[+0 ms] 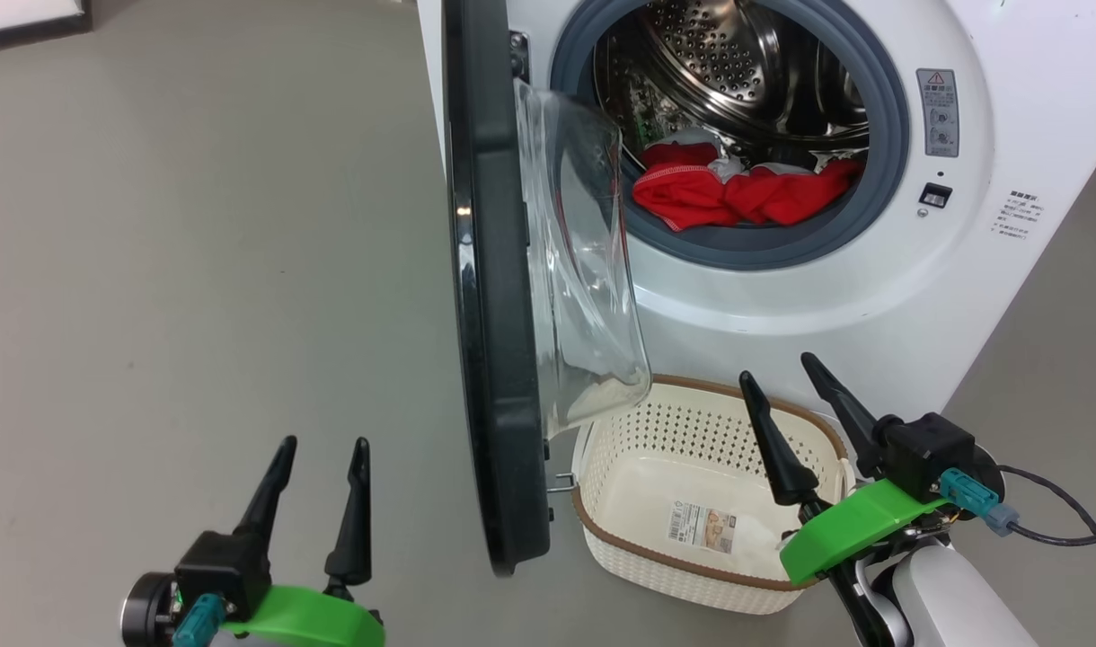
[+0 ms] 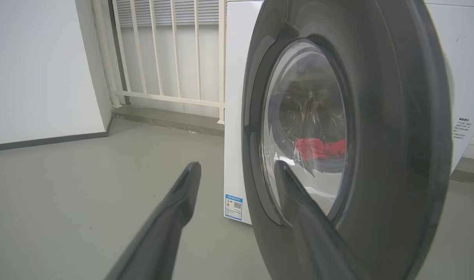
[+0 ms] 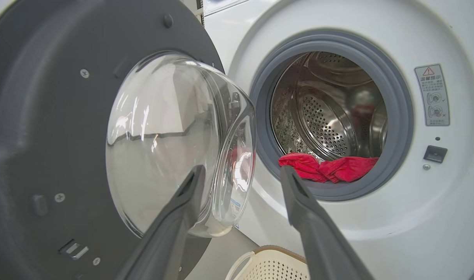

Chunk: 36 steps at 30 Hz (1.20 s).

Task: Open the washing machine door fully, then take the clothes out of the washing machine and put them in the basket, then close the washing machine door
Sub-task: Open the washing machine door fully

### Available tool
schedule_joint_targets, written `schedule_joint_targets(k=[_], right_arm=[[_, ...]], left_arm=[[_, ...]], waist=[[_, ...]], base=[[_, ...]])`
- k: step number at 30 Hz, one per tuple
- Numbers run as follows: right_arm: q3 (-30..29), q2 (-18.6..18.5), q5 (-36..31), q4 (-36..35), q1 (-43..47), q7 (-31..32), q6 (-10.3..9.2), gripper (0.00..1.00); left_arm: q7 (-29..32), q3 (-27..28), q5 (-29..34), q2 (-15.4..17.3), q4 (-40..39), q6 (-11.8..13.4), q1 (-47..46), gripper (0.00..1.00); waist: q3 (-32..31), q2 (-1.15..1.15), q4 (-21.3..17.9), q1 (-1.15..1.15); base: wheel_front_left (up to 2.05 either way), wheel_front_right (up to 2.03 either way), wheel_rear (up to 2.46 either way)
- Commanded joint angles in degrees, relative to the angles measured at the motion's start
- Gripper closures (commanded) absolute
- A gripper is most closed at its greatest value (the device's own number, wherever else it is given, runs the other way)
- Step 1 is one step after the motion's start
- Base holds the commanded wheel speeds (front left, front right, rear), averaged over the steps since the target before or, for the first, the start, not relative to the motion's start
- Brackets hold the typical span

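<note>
Washing machine door [image 1: 494,296] swung out edge-on, clear window bulging toward washing machine [image 1: 988,296]. Red clothes [image 1: 737,193] heaped at drum's front lip. Cream basket [image 1: 620,530] empty on floor below opening.

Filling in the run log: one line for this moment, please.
door open | clothes inside washing machine | basket empty | left pincer open | right pincer open, near basket

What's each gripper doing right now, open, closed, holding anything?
Left gripper: open, holding nothing, on the outer side of the washing machine door.
Right gripper: open, holding nothing, near the basket.
</note>
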Motion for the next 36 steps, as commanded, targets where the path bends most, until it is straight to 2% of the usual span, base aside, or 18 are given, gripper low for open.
schedule_joint_targets(k=[1, 10, 11, 12, 13, 19, 29, 36], right_arm=[[0.77, 0.31, 0.44, -1.65, -0.08, -0.37, 0.36, 0.0], [0.99, 0.31, 1.05, -1.58, -0.29, -0.37, 0.36, 0.0], [1.05, 0.31, 1.07, -1.55, -0.35, -0.37, 0.36, 0.0], [1.08, 0.31, 1.13, -1.53, -0.42, -0.37, 0.36, 0.0], [1.14, 0.31, 1.19, -1.51, -0.48, -0.37, 0.36, 0.0], [1.2, 0.31, 1.73, -1.47, -0.61, -0.37, 0.36, 0.0], [1.07, 0.31, 1.66, -1.18, -0.68, -0.37, 0.36, 0.0], [1.18, 0.31, 1.8, -1.09, -0.5, -0.37, 0.36, 0.0]], left_arm=[[-0.07, 1.52, -0.72, 1.05, -1.14, 0.53, -1.36, 0.0], [-0.03, 1.02, -1.02, 1.29, -0.81, 0.68, -1.58, 0.0], [-0.05, 0.94, -1.06, 1.33, -0.84, 0.63, -1.63, 0.15], [-0.08, 0.89, -1.08, 1.33, -0.92, 0.65, -1.72, 0.45], [-0.11, 0.86, -1.3, 1.24, -1.05, 0.61, -1.84, 1.0], [-0.6, 1.1, -1.75, 0.79, -4.47, 0.97, -3.1, 1.0], [-0.86, 2.75, -3.84, -0.3, -15.67, -0.75, -7.9, 1.0], [-0.88, -0.76, -3.52, -0.8, -21.24, -2.81, -10.68, 1.0]], waist=[[0.07, 0.0, 0.02, 0.0], [0.4, 0.0, 0.11, 0.0], [0.43, 0.0, 0.13, 0.0], [0.47, 0.0, 0.14, 0.0], [0.51, 0.0, 0.16, 0.0], [0.62, 0.0, 0.2, 0.0], [0.64, 0.0, 0.07, 0.0], [0.65, 0.0, -0.1, 0.0]], base=[[0.0, 0.0, 0.0], [0.0, 0.0, 0.0], [0.0, 0.0, 0.0], [0.0, 0.0, 0.0], [0.0, 0.0, 0.0], [0.0, 0.0, 0.0], [0.0, 0.0, 0.0], [0.0, 0.0, 0.0]])
